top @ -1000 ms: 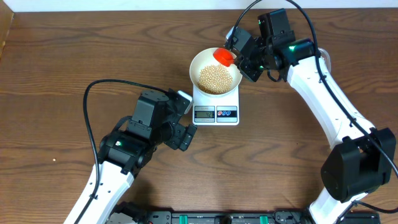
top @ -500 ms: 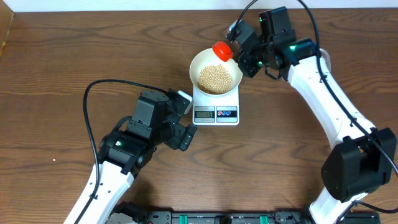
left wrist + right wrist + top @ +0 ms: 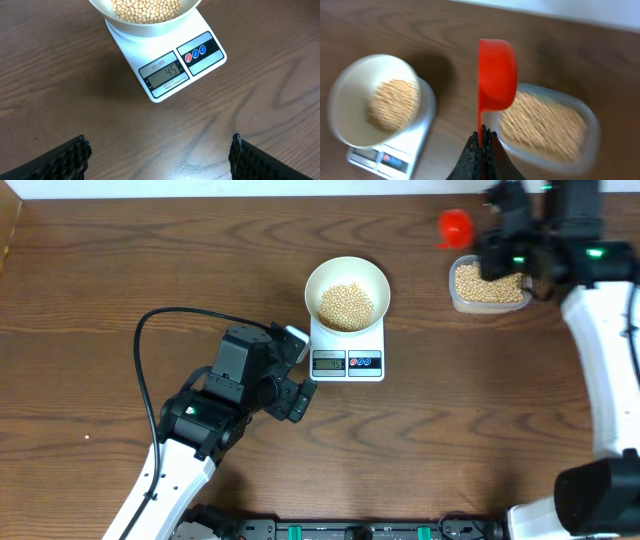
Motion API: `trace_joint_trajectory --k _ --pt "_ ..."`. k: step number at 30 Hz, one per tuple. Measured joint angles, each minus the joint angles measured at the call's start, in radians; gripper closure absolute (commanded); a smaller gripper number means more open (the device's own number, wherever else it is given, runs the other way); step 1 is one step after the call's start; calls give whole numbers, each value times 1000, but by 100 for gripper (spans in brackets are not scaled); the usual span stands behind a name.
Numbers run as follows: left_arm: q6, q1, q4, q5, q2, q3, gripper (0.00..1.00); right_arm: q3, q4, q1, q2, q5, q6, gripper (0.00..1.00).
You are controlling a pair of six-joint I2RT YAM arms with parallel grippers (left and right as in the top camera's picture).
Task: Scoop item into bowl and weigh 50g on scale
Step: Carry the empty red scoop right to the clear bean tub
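The pale tan beans lie heaped in the white bowl, which stands on the white digital scale. In the left wrist view the display reads 45.

The left gripper hangs well above the wooden table, just in front of the scale's display edge. Its jaws are spread wide with nothing between them. The bowl and its beans lie ahead of the jaws, beyond the scale's display and its three round buttons, apart from both fingers.

The right gripper is clenched on the thin handle of a red scoop. The scoop's cup points away from the jaws and sits near a clear plastic tub that holds more beans. Whether any beans lie in the cup cannot be told. From overhead the tub sits well to the right of the scale, and the scoop hangs near the tub's far left corner.
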Motion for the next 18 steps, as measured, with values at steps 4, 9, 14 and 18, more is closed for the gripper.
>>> trace_joint_trajectory --k 4,9,14,18 --pt "0 0 0 0 0 0 9 2 -87 -72 13 76 7 99" --pt "0 0 0 0 0 0 9 2 -109 -111 53 133 8 99" --pt "0 0 0 0 0 0 9 2 -109 -122 116 156 8 99" --pt "0 0 0 0 0 0 9 2 -113 -122 179 170 12 99"
